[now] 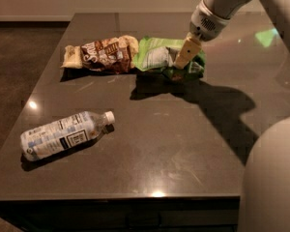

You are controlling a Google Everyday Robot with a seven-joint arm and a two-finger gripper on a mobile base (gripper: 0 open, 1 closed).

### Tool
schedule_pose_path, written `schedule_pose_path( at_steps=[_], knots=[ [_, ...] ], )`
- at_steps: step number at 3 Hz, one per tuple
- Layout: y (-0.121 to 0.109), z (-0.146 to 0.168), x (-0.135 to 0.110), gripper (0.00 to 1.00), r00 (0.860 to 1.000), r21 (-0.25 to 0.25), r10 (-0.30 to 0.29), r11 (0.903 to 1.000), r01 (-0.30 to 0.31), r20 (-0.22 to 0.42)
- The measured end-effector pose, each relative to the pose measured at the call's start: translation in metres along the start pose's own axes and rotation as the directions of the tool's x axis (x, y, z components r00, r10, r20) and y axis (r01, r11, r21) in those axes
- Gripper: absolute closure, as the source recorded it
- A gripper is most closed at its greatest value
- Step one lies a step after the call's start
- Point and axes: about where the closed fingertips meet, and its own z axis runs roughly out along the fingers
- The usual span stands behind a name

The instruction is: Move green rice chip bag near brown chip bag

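The green rice chip bag [154, 55] is crumpled, with its white label panel facing up. It hangs just above the dark table [183, 144], and its left edge reaches the right end of the brown chip bag [100, 55]. The brown chip bag lies flat at the far left of the table, its cream ends showing. My gripper [180, 64] comes down from the upper right. Its tan fingers [187, 50] are shut on the right part of the green bag, which casts a shadow on the table below.
A clear plastic water bottle [63, 135] lies on its side near the table's front left. The table's front edge runs along the bottom. A pale rounded part of the robot [275, 178] fills the bottom right corner.
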Motion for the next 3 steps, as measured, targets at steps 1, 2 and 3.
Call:
schedule_pose_path(
  at_steps=[1,2,3],
  knots=[
    [-0.012,0.009,-0.015,0.83,0.999,0.027,0.037,0.9990,-0.037,0.005],
    [-0.021,0.014,-0.021,0.59,0.998,0.045,0.067,0.9967,-0.067,0.004],
    [-0.026,0.018,-0.021,0.30,0.996,0.047,0.091,0.9947,-0.092,0.022]
  ],
)
